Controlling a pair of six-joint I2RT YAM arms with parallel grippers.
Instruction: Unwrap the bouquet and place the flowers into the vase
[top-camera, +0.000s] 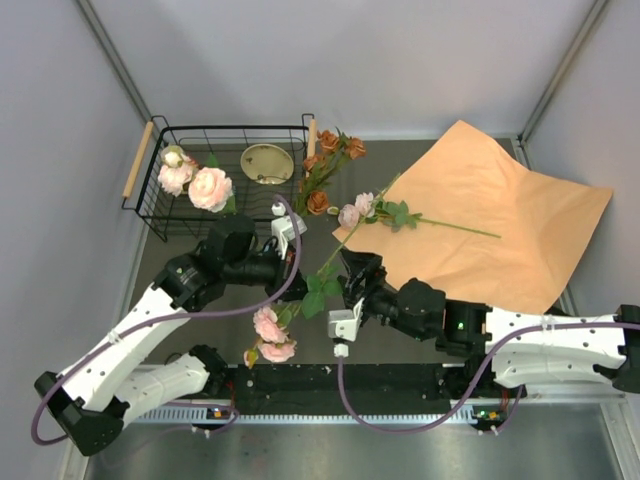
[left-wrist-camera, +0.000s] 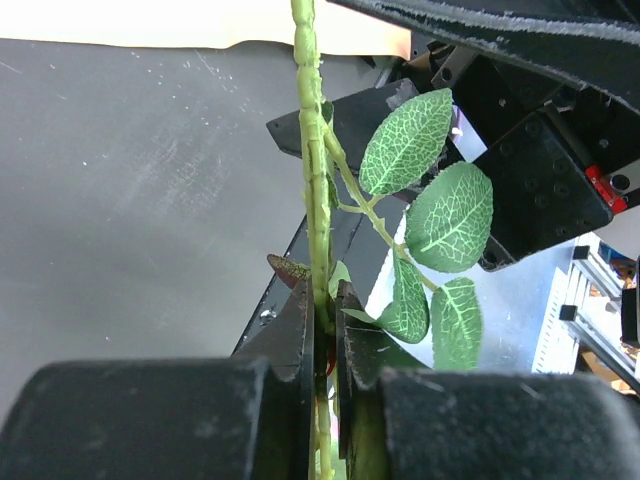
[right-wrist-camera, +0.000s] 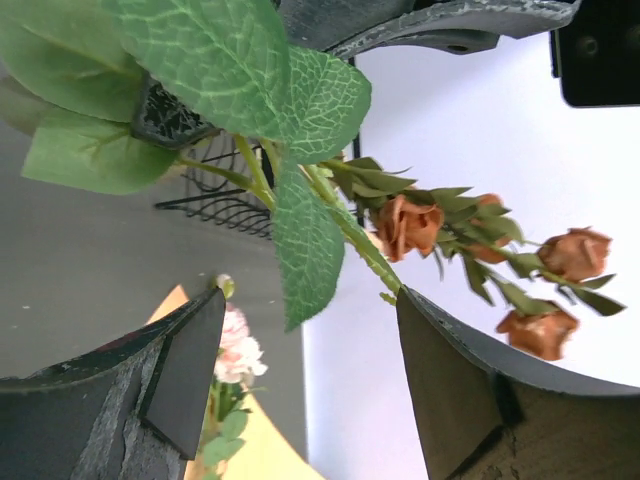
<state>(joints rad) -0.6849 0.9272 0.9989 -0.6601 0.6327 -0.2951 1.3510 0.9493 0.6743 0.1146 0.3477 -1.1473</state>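
My left gripper (top-camera: 303, 293) (left-wrist-camera: 325, 310) is shut on a green flower stem (left-wrist-camera: 312, 150). That stem (top-camera: 335, 258) slants across the dark table, with pink blooms (top-camera: 270, 335) at its near end and leaves (left-wrist-camera: 440, 215) just past the fingers. My right gripper (top-camera: 355, 265) (right-wrist-camera: 310, 330) stands open beside the same stem (right-wrist-camera: 350, 235), which grazes one fingertip (right-wrist-camera: 420, 320). The unwrapped paper (top-camera: 500, 210) lies flat at right, with a pink-bloomed flower (top-camera: 400, 215) on its edge. Rust-orange roses (top-camera: 330, 165) (right-wrist-camera: 415, 225) lie by the basket. The vase is hidden or out of view.
A black wire basket (top-camera: 155, 215) with wooden handles stands at the back left. It holds pink flowers (top-camera: 200, 185) and a round beige dish (top-camera: 267, 163). Grey walls close in the table on three sides.
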